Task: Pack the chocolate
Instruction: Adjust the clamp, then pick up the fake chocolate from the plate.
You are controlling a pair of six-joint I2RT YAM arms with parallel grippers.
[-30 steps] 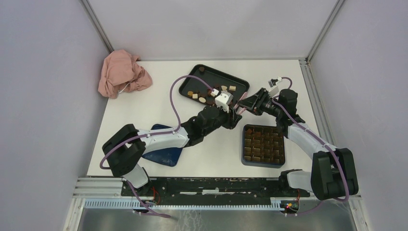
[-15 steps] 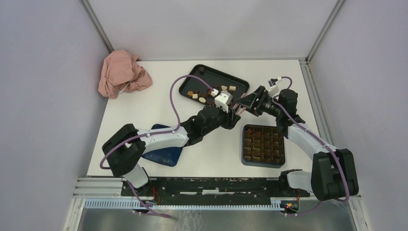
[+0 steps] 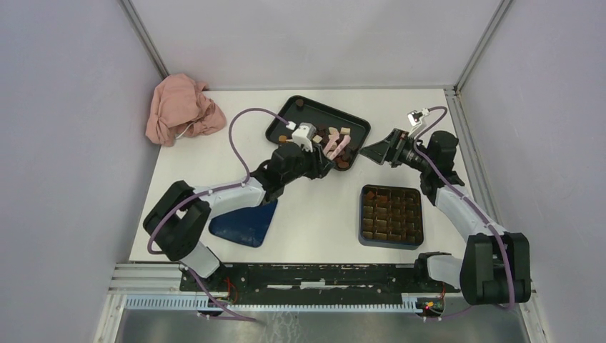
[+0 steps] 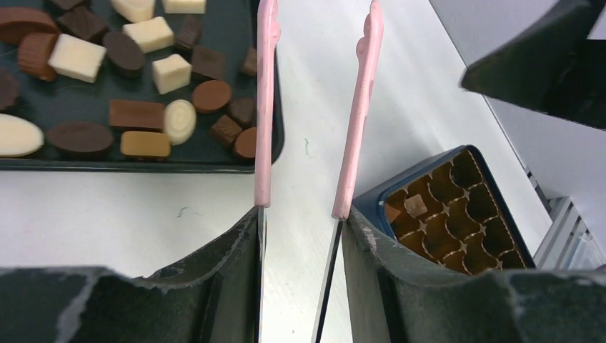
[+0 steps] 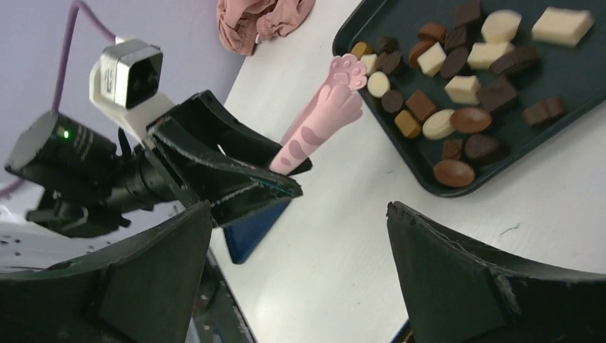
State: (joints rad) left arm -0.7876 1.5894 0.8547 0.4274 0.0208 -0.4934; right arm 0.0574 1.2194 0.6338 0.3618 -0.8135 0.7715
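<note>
— Pink tongs [image 4: 266, 107] clamped in left gripper [image 4: 299, 221], over tray [image 4: 143, 164] edge; right gripper [image 5: 299, 211] spread wide, empty.
— Picking step, likely. Next: lower onto chocolate [image 4: 136, 114] inside tray, squeeze gently.

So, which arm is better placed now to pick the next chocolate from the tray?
Left. The left tool holds the pink tongs, whose tips reach over the black tray near the chocolate. The right tool is open and empty, beside the tray.
</note>
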